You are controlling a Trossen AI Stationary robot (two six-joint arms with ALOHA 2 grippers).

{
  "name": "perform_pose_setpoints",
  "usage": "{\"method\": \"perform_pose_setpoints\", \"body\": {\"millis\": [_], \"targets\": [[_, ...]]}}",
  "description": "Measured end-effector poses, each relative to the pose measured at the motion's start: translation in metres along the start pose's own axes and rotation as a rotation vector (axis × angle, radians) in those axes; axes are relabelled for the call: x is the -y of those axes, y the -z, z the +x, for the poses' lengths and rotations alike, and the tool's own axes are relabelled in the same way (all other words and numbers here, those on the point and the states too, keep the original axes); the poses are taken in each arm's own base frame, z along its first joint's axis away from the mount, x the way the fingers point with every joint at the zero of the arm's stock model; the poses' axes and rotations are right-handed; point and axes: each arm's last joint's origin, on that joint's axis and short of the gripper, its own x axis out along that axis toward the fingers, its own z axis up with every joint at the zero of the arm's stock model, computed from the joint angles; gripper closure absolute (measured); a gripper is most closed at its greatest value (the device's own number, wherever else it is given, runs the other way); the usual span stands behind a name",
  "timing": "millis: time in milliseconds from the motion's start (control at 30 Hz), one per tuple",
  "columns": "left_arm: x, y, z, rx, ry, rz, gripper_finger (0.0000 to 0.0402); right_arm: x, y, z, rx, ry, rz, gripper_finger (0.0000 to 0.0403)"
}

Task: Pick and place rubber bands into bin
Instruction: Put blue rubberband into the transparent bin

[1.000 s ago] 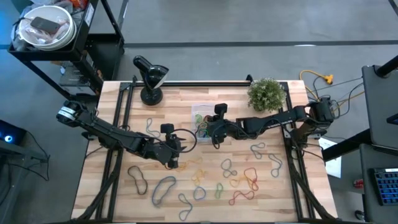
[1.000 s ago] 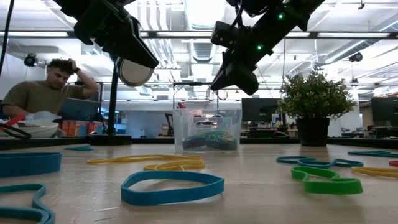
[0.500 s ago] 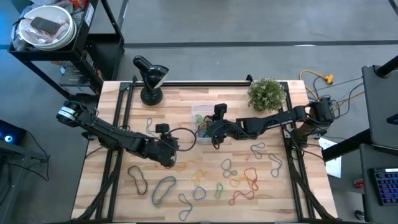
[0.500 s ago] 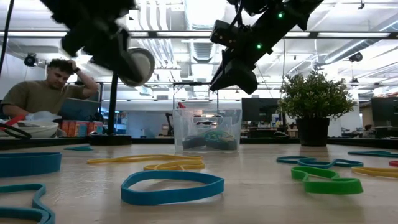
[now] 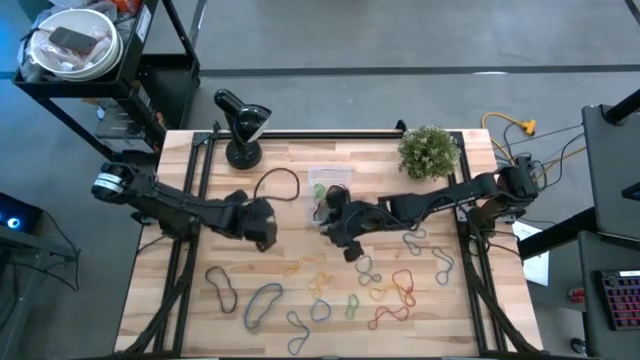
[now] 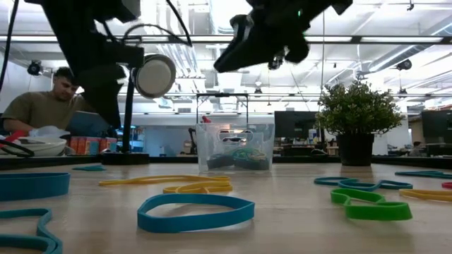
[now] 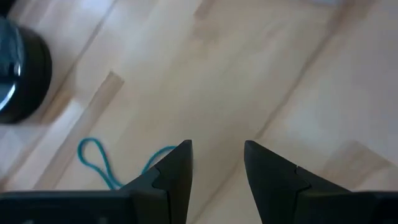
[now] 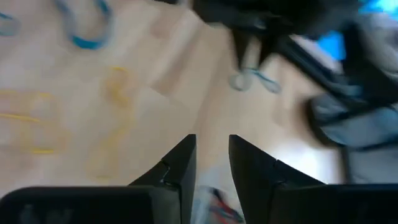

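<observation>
Bin (image 5: 326, 189) position: far-centre of the wooden table (image 5: 290, 160), just left of the potted plant (image 5: 429, 150). It is clear-walled and the low view (image 6: 236, 147) shows green and dark bands lying inside it.

Rubber bands (image 5: 390, 290) lie scattered over the near half of the table — yellow, red, green, blue and grey loops, flat on the wood. In the low view a blue band (image 6: 195, 212) lies nearest the camera, a green one (image 6: 370, 203) to its right and yellow ones (image 6: 185, 184) farther back.

Left gripper (image 5: 262, 225) hangs above the table left of centre, well left of the bin. Its own camera shows the two fingers (image 7: 177, 171) parted with bare wood visible in the gap and nothing between them (image 7: 214, 167); a teal band (image 7: 99, 162) lies on the table beyond.

Right gripper (image 5: 343, 228) is raised over the middle of the table, just near of the bin. Its fingers (image 8: 177, 163) stand a narrow gap apart with nothing seen between them (image 8: 211, 159) — the view is blurred.

Black desk lamp (image 5: 241, 126) stands at the far-left corner. A person (image 6: 49, 106) sits beyond the table on the left.
</observation>
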Motion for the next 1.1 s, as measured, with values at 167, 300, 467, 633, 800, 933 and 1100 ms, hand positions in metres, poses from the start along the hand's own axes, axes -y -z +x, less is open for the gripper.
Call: {"method": "perform_pose_setpoints", "body": {"millis": [167, 300, 467, 633, 800, 933, 1100], "targets": [[-0.019, -0.008, 0.016, -0.093, -0.004, -0.080, 0.0272, -0.004, -0.005, -0.006, -0.023, -0.173, 0.071, 0.0321], [-0.031, -0.009, 0.030, -0.200, 0.045, -0.070, 0.0272, -0.011, -0.002, -0.008, -0.060, -0.267, 0.084, 0.0324], [-0.038, -0.010, 0.038, -0.262, 0.083, -0.014, 0.0272, -0.018, 0.004, -0.007, -0.079, -0.296, 0.076, 0.0321], [-0.041, -0.009, 0.045, -0.297, 0.058, 0.082, 0.0272, -0.021, 0.008, -0.006, -0.094, -0.303, 0.091, 0.0326], [-0.044, -0.005, 0.060, -0.377, -0.021, 0.119, 0.0272, -0.023, 0.010, -0.005, -0.101, -0.310, 0.098, 0.0333], [-0.046, -0.005, 0.073, -0.426, -0.052, 0.106, 0.0272, -0.024, 0.012, -0.004, -0.106, -0.316, 0.103, 0.0335], [-0.051, -0.007, 0.084, -0.469, -0.069, 0.085, 0.0272, -0.028, 0.019, -0.003, -0.128, -0.323, 0.119, 0.0335]]}}
